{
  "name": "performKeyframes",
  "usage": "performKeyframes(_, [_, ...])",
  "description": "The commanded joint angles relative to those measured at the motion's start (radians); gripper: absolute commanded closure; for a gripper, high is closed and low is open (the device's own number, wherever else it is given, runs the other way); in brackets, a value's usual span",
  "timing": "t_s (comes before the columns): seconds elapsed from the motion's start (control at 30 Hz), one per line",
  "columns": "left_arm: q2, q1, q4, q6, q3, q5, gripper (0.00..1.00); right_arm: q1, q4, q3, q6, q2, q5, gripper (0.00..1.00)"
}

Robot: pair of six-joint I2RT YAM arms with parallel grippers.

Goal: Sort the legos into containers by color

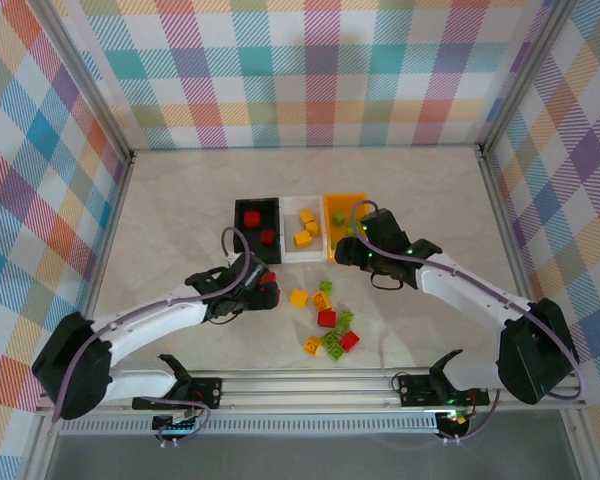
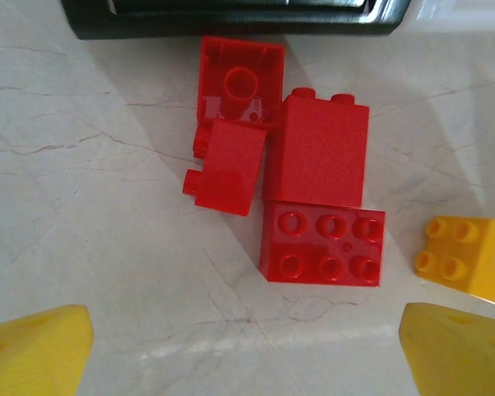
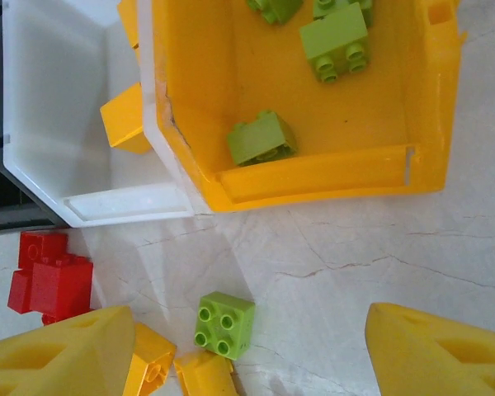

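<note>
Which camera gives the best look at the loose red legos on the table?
Left wrist view: the red legos sit central and close, studs and one hollow underside clear. In the top view they are a small red blob; the right wrist view catches them at its lower left edge.
</note>
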Motion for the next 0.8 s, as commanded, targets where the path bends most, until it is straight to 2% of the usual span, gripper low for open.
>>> performKeyframes(0.0, [0.071, -0.007, 0.053, 0.061, 0.024, 0.003, 0.06, 0.000, 0.021, -0.016, 0.025, -0.046, 0.002, 0.26])
performKeyframes(0.37, [0.229, -0.080, 0.124, 0.083, 0.076, -0.056, 0.10, 0.000, 0.011, -0.032, 0.025, -0.095, 0.033, 0.25])
performKeyframes(0.77, [0.234, -0.137, 0.172, 0.074, 0.069, -0.069, 0.17, 0.000, 0.005, -0.058, 0.023, -0.114, 0.064, 0.25])
